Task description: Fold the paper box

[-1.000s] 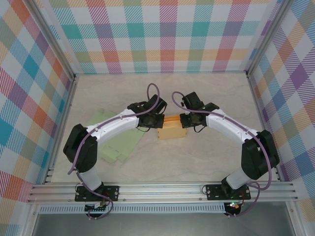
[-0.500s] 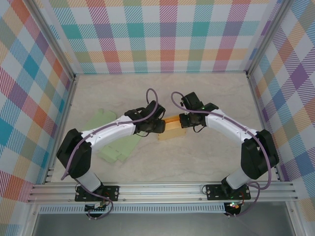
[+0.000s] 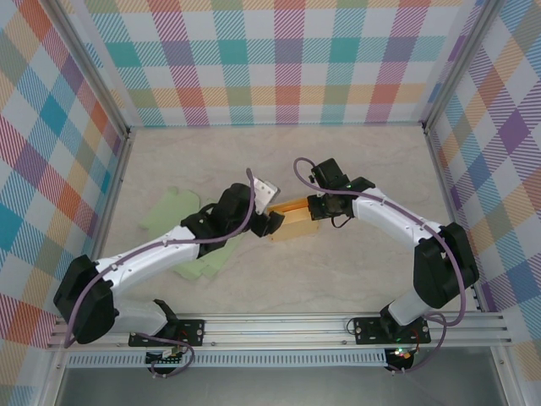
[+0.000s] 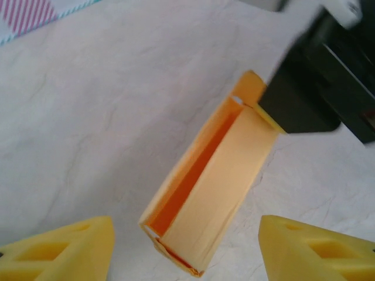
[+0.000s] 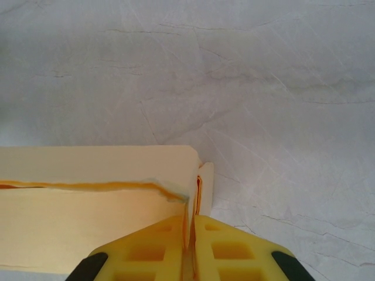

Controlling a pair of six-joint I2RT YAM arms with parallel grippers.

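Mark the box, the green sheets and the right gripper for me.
box (image 4: 222, 181), left wrist view, its pale side panel
green sheets (image 3: 169, 211), top view, far sheet's middle
right gripper (image 5: 191, 231), right wrist view, between its fingertips

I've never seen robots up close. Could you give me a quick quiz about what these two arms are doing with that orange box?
1. True or false: the right fingers are pinched shut on a wall of the paper box.
2. The left fingers are: A) open, not touching the box; B) shut on the box; C) holding a cup.
3. Fill in: the flat sheets on the table left of the box are ___.
Key: 1 true; 2 A; 3 green.
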